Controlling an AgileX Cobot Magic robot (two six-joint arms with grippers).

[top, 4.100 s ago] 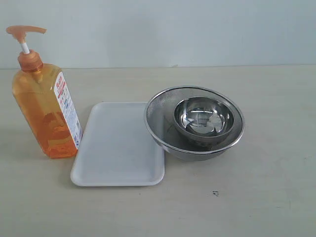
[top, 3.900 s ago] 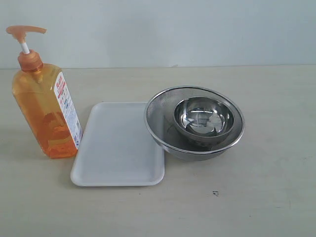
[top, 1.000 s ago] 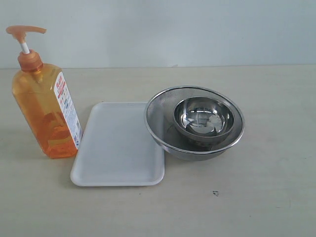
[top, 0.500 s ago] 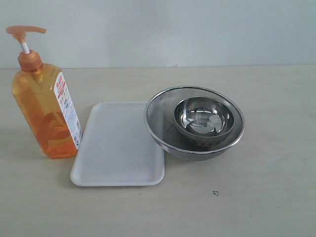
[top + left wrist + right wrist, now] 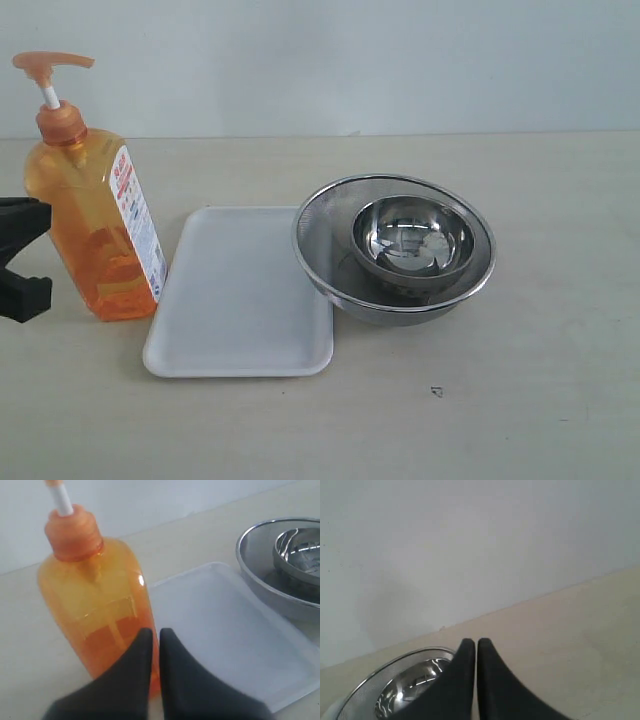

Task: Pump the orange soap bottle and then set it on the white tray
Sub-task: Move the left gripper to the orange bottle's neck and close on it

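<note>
We are looking at the bottle (image 5: 92, 235) standing upright on the tabletop (image 5: 520, 380) near the left edge of the exterior view, its pump head up and its label facing the tray (image 5: 240, 300). The tray is lying flat just beside the bottle. In that view the rim of the large steel bowl (image 5: 325, 265) is overlapping the tray's corner, and a smaller bowl (image 5: 412, 240) is sitting inside it. Our left end effector (image 5: 154, 631) is hovering close to the bottle's lower body, fingers pressed together and gripping nothing. We cannot tell whether it is touching the plastic. Our right end effector (image 5: 471, 641) is likewise pressed together and empty, pointing past the bowls.
</note>
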